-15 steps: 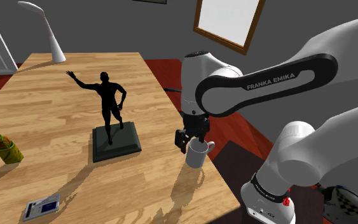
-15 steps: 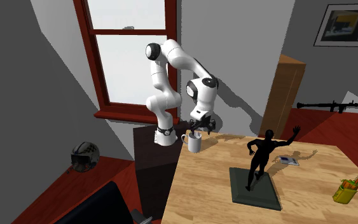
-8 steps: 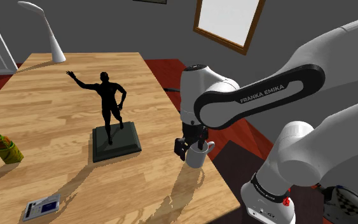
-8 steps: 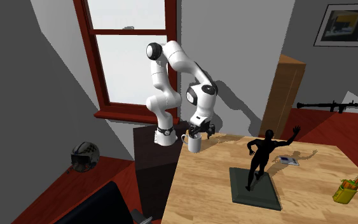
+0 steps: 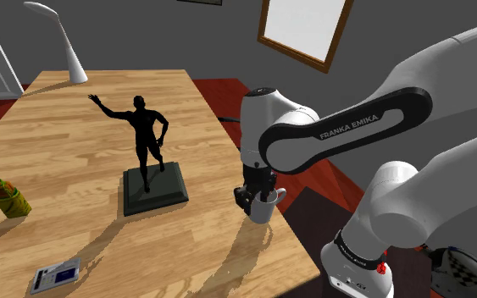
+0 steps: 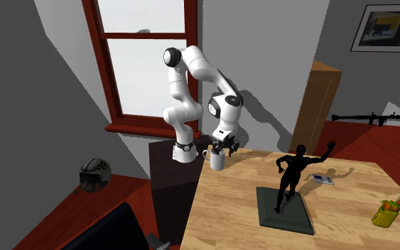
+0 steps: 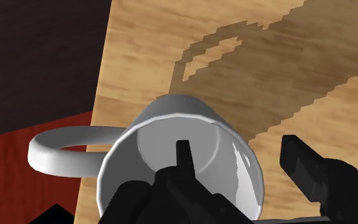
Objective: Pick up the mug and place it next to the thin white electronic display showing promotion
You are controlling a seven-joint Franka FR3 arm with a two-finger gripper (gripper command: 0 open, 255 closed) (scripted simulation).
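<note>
Claw [image 7: 243, 159] lower now, astride mug [image 7: 171, 111] rim.

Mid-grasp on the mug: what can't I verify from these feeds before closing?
- Screen text on the display: too small to read in the shoulder view and the second exterior view.
- Fingertips of the gripper, shoulder view: hidden by the hand and the mug.
- Near rim of the mug, wrist view: covered by the gripper body and cut off by the picture's edge.
- Stick of the green object: cut off by the shoulder view's left edge.
</note>
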